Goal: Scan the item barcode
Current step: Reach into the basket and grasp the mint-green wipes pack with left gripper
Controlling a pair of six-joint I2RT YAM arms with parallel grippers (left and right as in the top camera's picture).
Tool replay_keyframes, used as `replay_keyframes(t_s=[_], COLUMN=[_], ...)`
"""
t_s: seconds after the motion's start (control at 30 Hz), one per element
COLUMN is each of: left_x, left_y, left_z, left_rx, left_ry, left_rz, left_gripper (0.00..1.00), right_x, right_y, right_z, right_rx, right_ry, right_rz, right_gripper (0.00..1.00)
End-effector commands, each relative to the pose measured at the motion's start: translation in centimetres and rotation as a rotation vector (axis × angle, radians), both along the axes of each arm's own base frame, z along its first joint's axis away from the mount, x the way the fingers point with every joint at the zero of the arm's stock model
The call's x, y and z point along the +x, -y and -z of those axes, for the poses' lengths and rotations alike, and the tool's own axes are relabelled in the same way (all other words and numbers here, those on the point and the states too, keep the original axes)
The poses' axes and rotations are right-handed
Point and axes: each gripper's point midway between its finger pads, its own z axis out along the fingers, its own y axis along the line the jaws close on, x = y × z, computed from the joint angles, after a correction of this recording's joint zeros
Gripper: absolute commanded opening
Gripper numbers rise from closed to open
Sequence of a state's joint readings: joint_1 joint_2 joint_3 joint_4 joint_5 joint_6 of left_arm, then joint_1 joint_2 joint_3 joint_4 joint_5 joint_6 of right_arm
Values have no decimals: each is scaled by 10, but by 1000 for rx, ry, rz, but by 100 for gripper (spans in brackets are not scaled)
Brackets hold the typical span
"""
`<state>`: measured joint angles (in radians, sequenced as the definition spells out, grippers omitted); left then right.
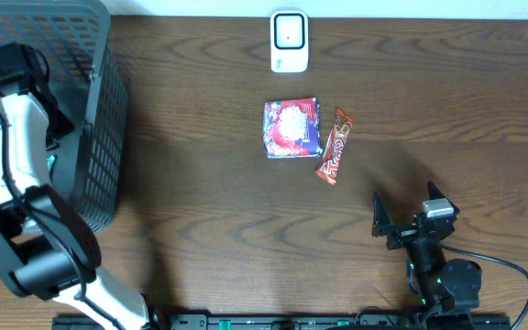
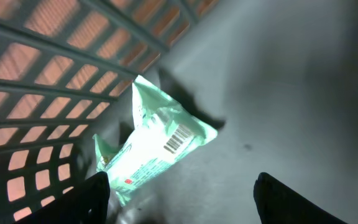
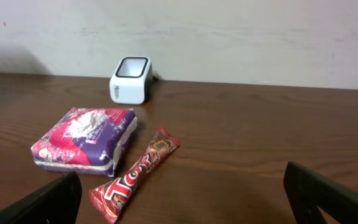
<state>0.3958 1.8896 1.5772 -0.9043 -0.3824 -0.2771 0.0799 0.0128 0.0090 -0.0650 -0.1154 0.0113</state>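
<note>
Left hand point(image 2: 182, 193) visible in basket from overhead; fingers point(image 2: 278, 199) spread above green packet point(image 2: 160, 140), print blurred; right hand point(image 3: 182, 193) released, empty

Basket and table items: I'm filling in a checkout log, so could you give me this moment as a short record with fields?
scanner: white scanner, at the table's far edge
table items: red-purple packet and red candy bar, side by side
basket: grey basket, on the robot's left
in basket: pale green packet, barcode showing
left gripper: open, empty, inside the basket over the green packet
right gripper: open, empty, facing the table items
</note>
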Motion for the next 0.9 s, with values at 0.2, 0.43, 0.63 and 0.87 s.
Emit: replay_keyframes(t_s=[0.2,0.43,0.63,0.87], left_x=[-28,-33,-32,-49], left_y=[-16,-33,-22,-12], left_z=[56,62,84,113], left_rx=[-16,-44,-161,-181], left_ry=[-229,-191,-131,-169], left_rz=[2,-51,-47,-49], left_gripper=[80,80,80,65], right_x=[0,0,0,0], right_y=[0,0,0,0], right_z=[1,1,1,1], right_rx=[2,2,2,2], right_ry=[-1,-1,-1,-1], right_rz=[1,1,1,1], right_gripper=[99,99,99,99])
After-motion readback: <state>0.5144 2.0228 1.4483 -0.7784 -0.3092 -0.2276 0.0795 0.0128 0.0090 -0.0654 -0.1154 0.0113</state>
